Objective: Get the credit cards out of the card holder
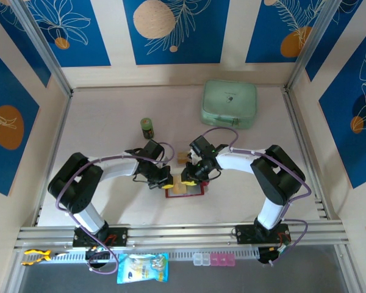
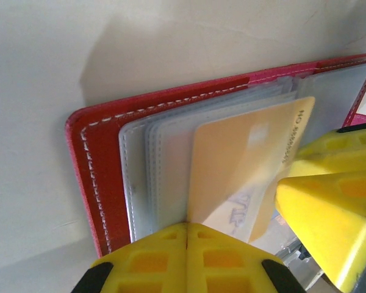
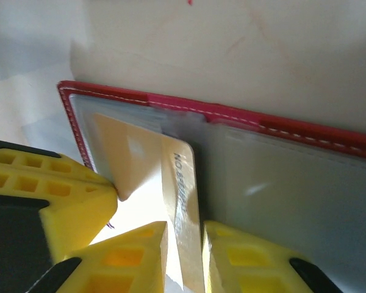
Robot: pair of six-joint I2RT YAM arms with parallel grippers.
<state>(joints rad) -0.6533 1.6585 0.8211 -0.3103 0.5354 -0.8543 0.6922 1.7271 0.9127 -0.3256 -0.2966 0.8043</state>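
So the red folding leather card holder (image 2: 100,177) lies open on the table (image 1: 110,110) between both arms. The right gripper (image 3: 184,231) is closing on the tan-orange plastic credit card (image 3: 131,155), which is half out. The left gripper (image 2: 186,238), closed, looks to be pinning the clear sleeves (image 2: 152,171). I reckon the card could slip from a thin edge grip, or the holder drags along if the pin slides.

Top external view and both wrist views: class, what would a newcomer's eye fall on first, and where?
The open red card holder lies at the front middle of the table. A tan-orange card sticks partly out of its clear sleeves, the right gripper closing on it, with the shut left gripper at the sleeves' edge. A mint-green case sits far back on the right.
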